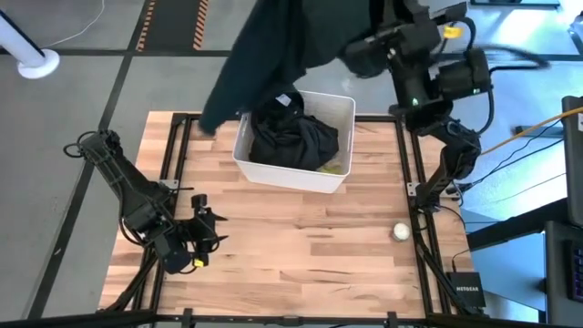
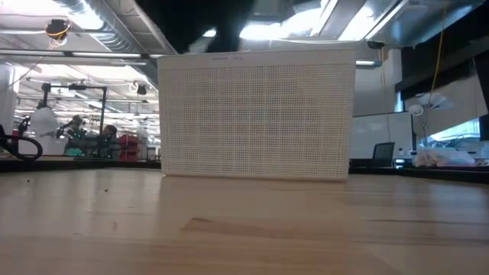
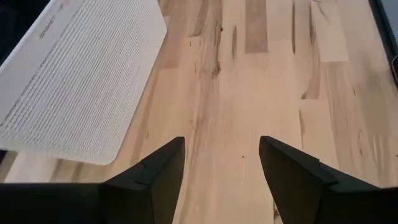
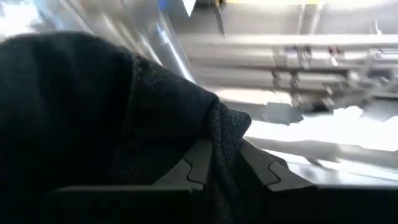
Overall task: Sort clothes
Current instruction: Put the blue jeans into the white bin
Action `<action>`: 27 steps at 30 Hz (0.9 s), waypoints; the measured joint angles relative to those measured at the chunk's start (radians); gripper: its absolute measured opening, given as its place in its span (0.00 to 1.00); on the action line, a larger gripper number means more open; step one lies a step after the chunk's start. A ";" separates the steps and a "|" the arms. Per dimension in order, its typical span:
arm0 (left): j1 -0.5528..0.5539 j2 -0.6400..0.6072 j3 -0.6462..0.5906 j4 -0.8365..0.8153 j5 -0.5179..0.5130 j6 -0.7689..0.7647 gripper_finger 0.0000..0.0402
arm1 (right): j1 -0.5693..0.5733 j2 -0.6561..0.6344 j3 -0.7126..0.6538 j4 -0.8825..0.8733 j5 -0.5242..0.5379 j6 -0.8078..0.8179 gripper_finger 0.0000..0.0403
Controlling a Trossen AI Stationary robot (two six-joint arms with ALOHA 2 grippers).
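Note:
A large dark green garment (image 1: 264,55) hangs high over the table's far left part, above the white bin (image 1: 339,109). My right gripper (image 4: 225,163) is shut on it, raised high near the camera. In the bin lie black clothes (image 1: 291,137) and a bit of neon yellow fabric (image 1: 332,168). My left gripper (image 1: 205,239) is open and empty, well above the table's near left; in its wrist view (image 3: 221,168) it points at bare wood, with the bin (image 3: 74,81) off to the upper left. My right gripper pinches a bunched fold of the dark garment (image 4: 221,134) between its two fingers (image 4: 198,163). The cloth bulges out past the fingertips. The garment is lifted clear and hangs below the gripper, over the bin's far left.
A small white ball (image 1: 401,232) lies on the table near its right edge. The bin's perforated near wall (image 2: 256,114) fills the middle of the low view. Bare wood (image 1: 301,255) spreads between the bin and the near edge.

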 joint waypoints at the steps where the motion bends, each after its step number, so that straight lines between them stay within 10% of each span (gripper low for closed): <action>1: -0.005 0.000 0.000 -0.010 -0.004 -0.016 0.51 | -0.007 -0.004 -0.001 -0.009 0.041 -0.019 0.12; 12: -0.037 0.000 0.000 -0.095 -0.059 -0.131 0.51 | -0.009 -0.031 -0.002 -0.643 0.275 0.235 0.12; 20: -0.037 0.000 0.000 -0.094 -0.061 -0.156 0.51 | -0.057 -0.022 -0.037 -1.274 0.122 0.804 0.12; 27: -0.036 0.000 0.000 -0.082 -0.060 -0.158 0.51 | -0.148 -0.020 -0.252 -1.388 -0.069 1.012 0.12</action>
